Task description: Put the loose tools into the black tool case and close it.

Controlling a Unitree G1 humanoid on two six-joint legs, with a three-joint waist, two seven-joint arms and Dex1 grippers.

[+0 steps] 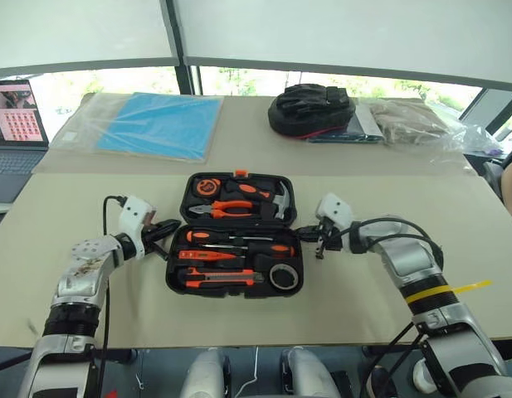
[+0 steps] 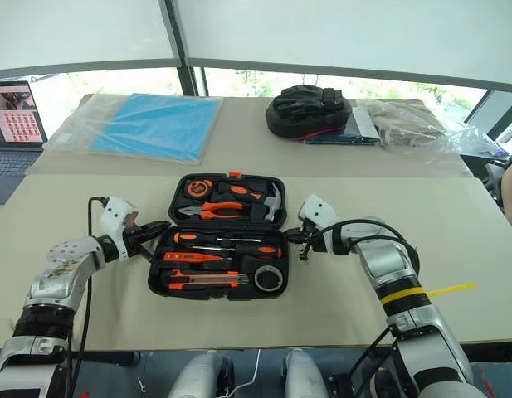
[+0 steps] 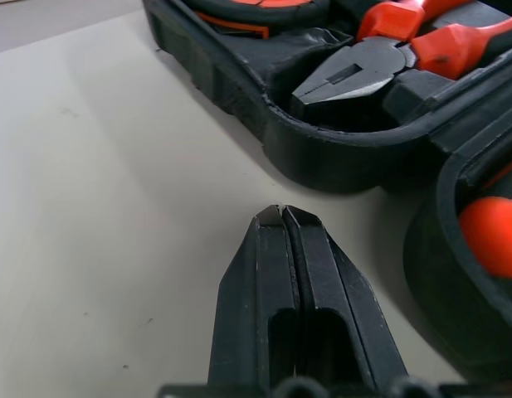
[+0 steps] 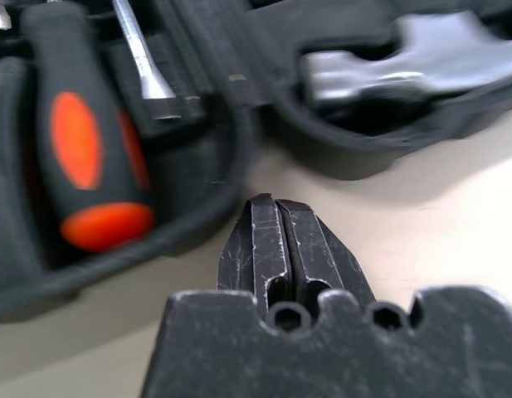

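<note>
**Open case between two closed claws**

The black tool case [image 1: 236, 235] lies open on the table [image 1: 90, 207]. The left gripper [image 1: 166, 231], fingers pressed together, sits just beside the case's left edge near the hinge. The right gripper [image 1: 304, 235], also closed, sits just beside the right edge. Between them, screwdrivers [image 1: 231, 240], utility knife [image 1: 216, 279] and tape roll [image 1: 283, 276] fill the near half; pliers [image 1: 232, 207] and hammer [image 1: 278, 201] the far half.
</note>
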